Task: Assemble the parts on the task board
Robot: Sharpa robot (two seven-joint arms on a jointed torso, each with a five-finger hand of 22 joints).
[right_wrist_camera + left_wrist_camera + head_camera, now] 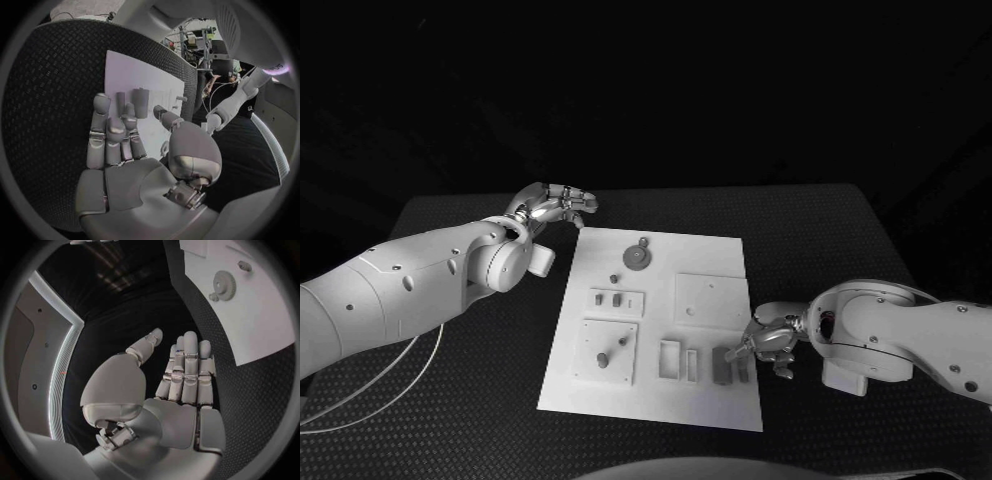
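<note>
Head view: my left hand (557, 205) waits empty, fingers apart, at the task board's (711, 250) upper-left corner — gear (638, 256) untouched nearby. Right wrist view: my right hand (119, 145), fingers extended and empty, reaches toward a grey block (141, 103) — probably next.

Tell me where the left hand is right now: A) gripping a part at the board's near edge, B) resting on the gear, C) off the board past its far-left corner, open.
C: the left hand hovers open beyond the task board, holding nothing.
</note>
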